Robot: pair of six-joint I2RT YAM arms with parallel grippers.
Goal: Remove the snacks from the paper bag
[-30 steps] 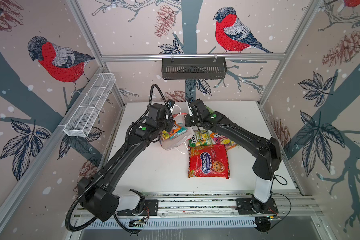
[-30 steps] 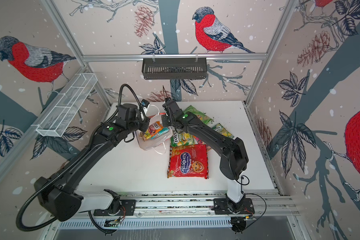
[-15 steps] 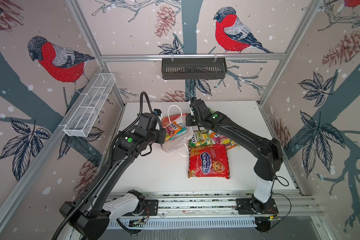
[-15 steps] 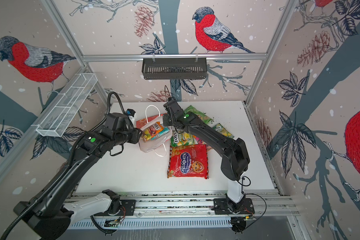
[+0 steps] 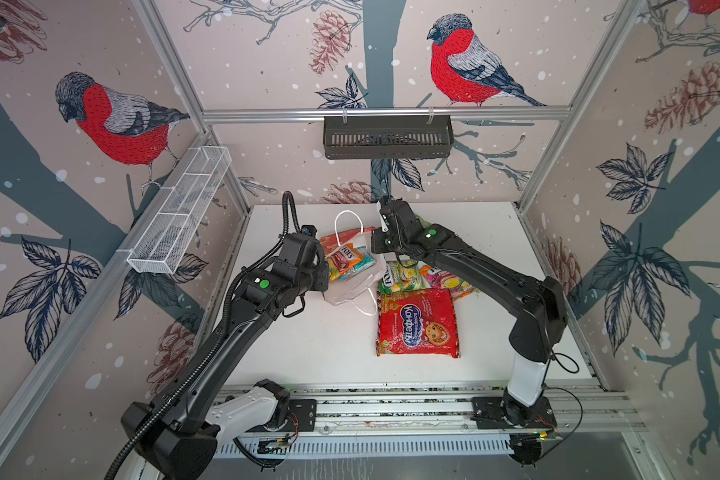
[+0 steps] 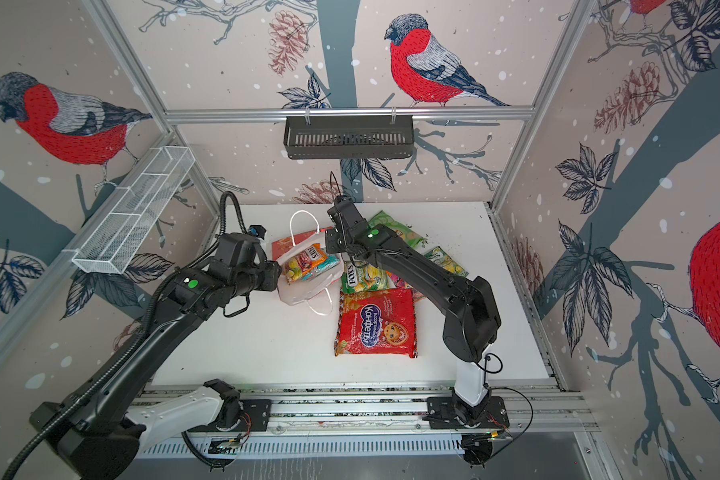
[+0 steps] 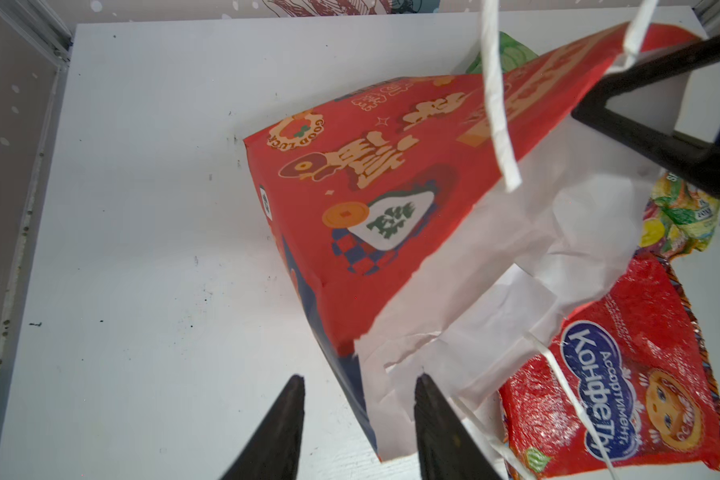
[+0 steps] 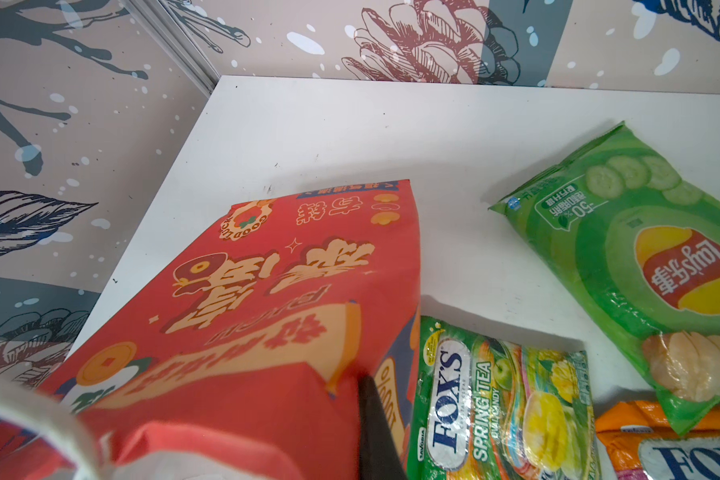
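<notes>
Nearest the front rail, on the white table point(image 5: 308, 353), you have the large red packet point(image 5: 416, 322) lying flat, logo up, out of the bag and well apart from both grippers. Its far edge meets the green Fox's pack point(image 5: 400, 278). The orange Fox's pack point(image 5: 445, 279) lies just beside that one, partly under the right arm. Both rest on the table.

Next back, left of those packs: the paper bag point(image 5: 352, 289). It lies on its side, mouth gaping toward the front, white inside showing. In both top views a few Fox's packs point(image 6: 308, 264) sit inside the mouth, not yet out.

Your left gripper point(image 7: 359, 377) hangs at the bag's left side, low by the mouth. Its jaws are spread and grip nothing. In the left wrist view the torn white lip and blue side edge of the bag run into the gap, closer to one finger point(image 7: 429, 415) than the other; whether they touch cannot be told.

Your right gripper point(image 7: 591, 99) is on the bag's far upper rim, jaws pressed together on the paper wall, holding that rim up off the table. In the right wrist view one dark finger point(image 8: 375, 428) lies against the red outer wall. A white cord handle point(image 5: 346, 218) loops up just beside it.

Farther back, behind the right wrist: the green chip bag point(image 6: 395, 230), flat on the table, apart from the paper bag. Farthest: black basket point(image 5: 387, 137) on the back wall, wire shelf point(image 5: 179, 212) on the left wall.
</notes>
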